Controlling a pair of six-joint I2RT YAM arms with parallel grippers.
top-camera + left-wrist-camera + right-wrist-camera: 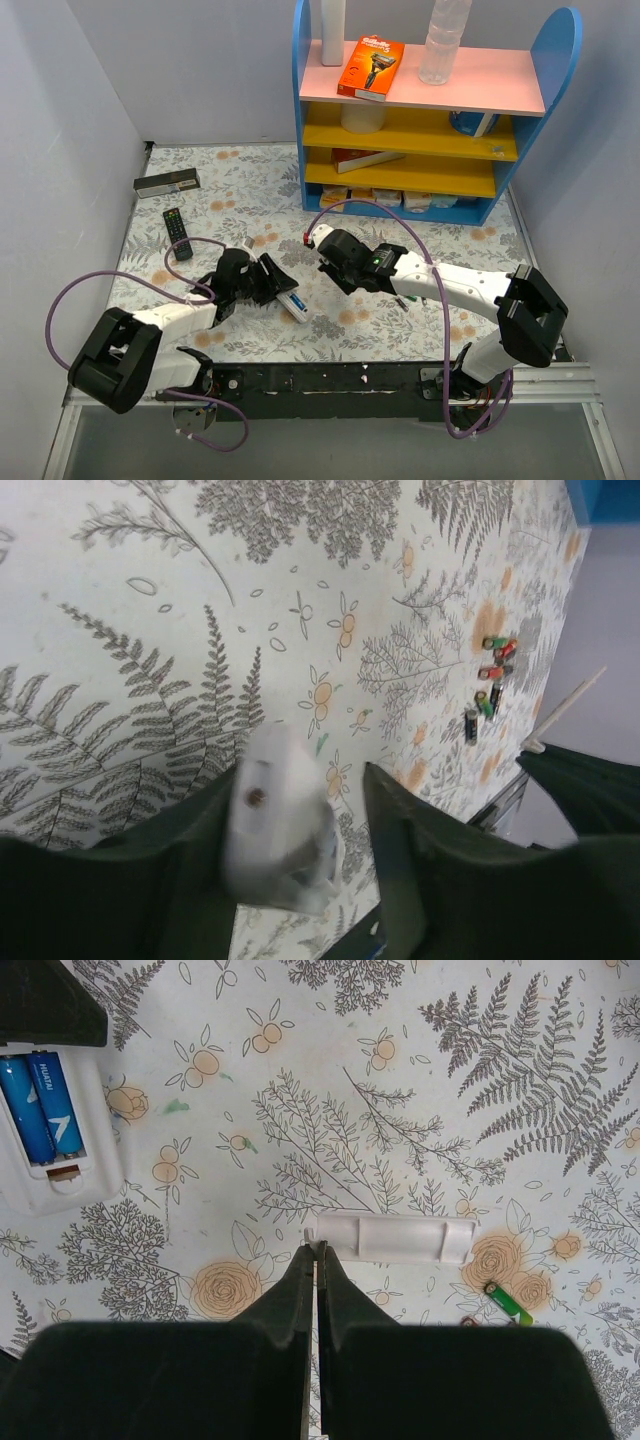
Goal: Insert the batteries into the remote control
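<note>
While left gripper straddles remote control, right gripper holds cover.

The remote control lies on the counter, left of centre and near, between the fingers of the left gripper; two batteries sit side by side in it; the back cover is held up to its right, apart, in the tip of the right gripper; loose batteries lie further right; a shelf unit stands far right; a second remote and a box lie far left.
</note>
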